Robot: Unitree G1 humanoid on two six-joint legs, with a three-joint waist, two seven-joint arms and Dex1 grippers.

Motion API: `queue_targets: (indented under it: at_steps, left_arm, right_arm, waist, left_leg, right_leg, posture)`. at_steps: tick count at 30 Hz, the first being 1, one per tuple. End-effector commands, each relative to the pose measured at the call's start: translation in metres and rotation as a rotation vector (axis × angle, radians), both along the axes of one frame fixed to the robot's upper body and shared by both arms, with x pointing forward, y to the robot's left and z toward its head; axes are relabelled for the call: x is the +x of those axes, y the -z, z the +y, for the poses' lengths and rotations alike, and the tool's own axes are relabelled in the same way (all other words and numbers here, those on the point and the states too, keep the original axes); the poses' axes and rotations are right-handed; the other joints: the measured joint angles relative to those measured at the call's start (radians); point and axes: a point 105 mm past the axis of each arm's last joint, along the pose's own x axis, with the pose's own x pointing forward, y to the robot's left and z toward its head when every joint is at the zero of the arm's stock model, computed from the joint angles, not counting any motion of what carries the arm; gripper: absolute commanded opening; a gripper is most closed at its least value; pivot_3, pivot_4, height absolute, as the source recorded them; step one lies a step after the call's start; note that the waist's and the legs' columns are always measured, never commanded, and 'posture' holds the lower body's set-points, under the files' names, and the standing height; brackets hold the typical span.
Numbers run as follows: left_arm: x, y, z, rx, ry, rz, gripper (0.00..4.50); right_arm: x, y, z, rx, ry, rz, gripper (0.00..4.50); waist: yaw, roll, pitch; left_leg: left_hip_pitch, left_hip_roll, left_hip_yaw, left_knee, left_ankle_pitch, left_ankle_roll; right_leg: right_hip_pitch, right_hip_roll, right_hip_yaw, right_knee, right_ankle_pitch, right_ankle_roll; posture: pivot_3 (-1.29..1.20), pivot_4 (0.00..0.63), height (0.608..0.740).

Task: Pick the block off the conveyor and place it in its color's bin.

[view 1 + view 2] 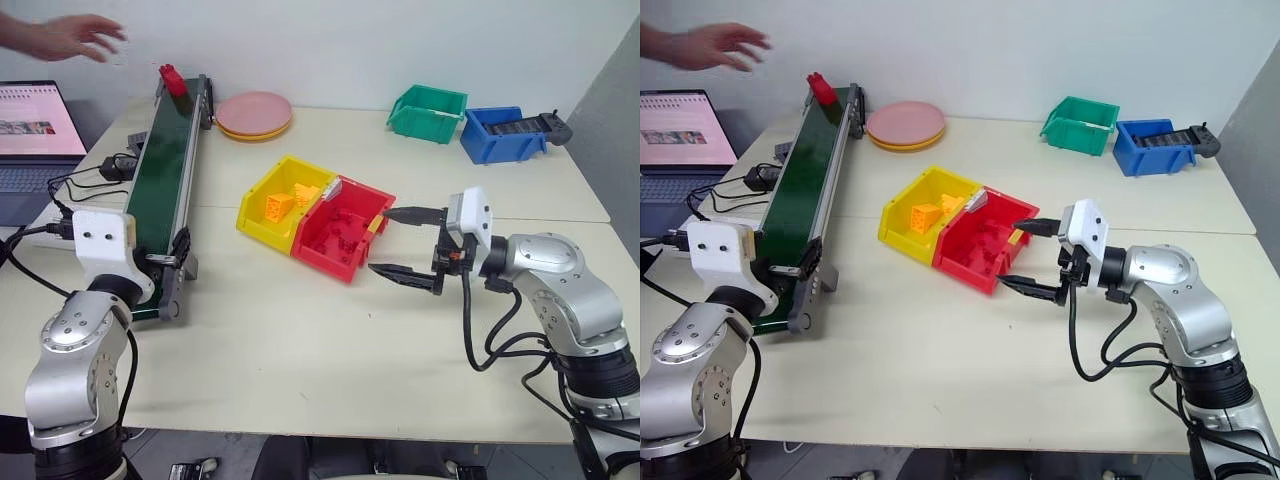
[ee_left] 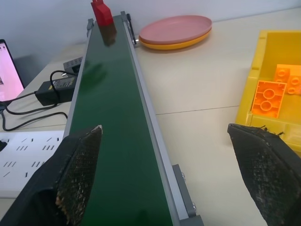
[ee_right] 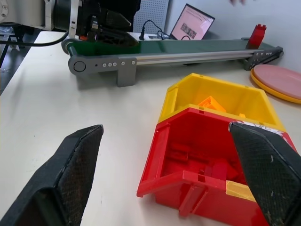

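Note:
The red block (image 1: 173, 78) stands upright at the far end of the conveyor (image 1: 165, 170), whose dark green belt runs toward me. My left gripper (image 2: 164, 128) is open at the belt's near end, pointing along it, far from the block (image 2: 102, 12). The red bin (image 1: 343, 230) sits mid-table with several red bricks inside. My right gripper (image 1: 379, 240) hangs open just right of the bin's rim, pointing left at it, with nothing between its fingers.
A yellow bin (image 1: 280, 200) holding orange bricks is joined to the red bin's left side. Pink plates (image 1: 254, 113), a green bin (image 1: 428, 110) and a blue bin (image 1: 503, 133) stand at the back. A laptop (image 1: 35, 130), cables and a person's hand (image 1: 70, 38) are left of the conveyor.

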Motion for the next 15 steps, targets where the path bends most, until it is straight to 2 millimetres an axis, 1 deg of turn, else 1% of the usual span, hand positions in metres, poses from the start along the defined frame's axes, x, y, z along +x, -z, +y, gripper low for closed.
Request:
queue_targets:
  at_steps: [1, 6, 10, 11, 15]
  left_arm:
    - [-0.003, -0.015, -0.006, 0.020, 0.039, -0.056, 4.45]
    - [-0.003, -0.018, -0.002, 0.030, -0.006, -0.061, 4.45]
    - [-0.004, -0.021, 0.000, 0.040, -0.014, -0.065, 4.45]
    - [-0.004, -0.020, 0.000, 0.060, -0.005, -0.056, 4.45]
    - [-0.010, -0.024, 0.007, 0.045, -0.019, -0.083, 4.45]
  right_arm:
    - [-0.003, -0.008, 0.003, -0.004, -0.023, -0.032, 4.50]
    - [-0.003, -0.011, 0.005, 0.005, -0.026, -0.022, 4.50]
    - [0.002, -0.012, 0.002, -0.024, 0.017, -0.024, 4.50]
    - [0.002, -0.013, 0.003, -0.018, 0.008, -0.015, 4.50]
    - [0.003, -0.020, 0.005, -0.015, -0.026, -0.032, 4.50]
  waist:
    - [0.000, 0.000, 0.000]
    - [0.000, 0.000, 0.000]
    - [0.000, 0.000, 0.000]
    - [0.000, 0.000, 0.000]
    - [0.000, 0.000, 0.000]
  left_leg:
    - [0.000, 0.000, 0.000, 0.000, 0.000, 0.000]
    - [0.000, 0.000, 0.000, 0.000, 0.000, 0.000]
    - [0.000, 0.000, 0.000, 0.000, 0.000, 0.000]
    - [0.000, 0.000, 0.000, 0.000, 0.000, 0.000]
    - [0.000, 0.000, 0.000, 0.000, 0.000, 0.000]
  right_leg:
    - [0.000, 0.000, 0.000, 0.000, 0.000, 0.000]
    - [0.000, 0.000, 0.000, 0.000, 0.000, 0.000]
    - [0.000, 0.000, 0.000, 0.000, 0.000, 0.000]
    - [0.000, 0.000, 0.000, 0.000, 0.000, 0.000]
    - [0.000, 0.000, 0.000, 0.000, 0.000, 0.000]
  posture:
    - [0.00, 0.150, 0.740]
    - [0.00, 0.150, 0.740]
    - [0.00, 0.150, 0.740]
    - [0.00, 0.150, 0.740]
    - [0.00, 0.150, 0.740]
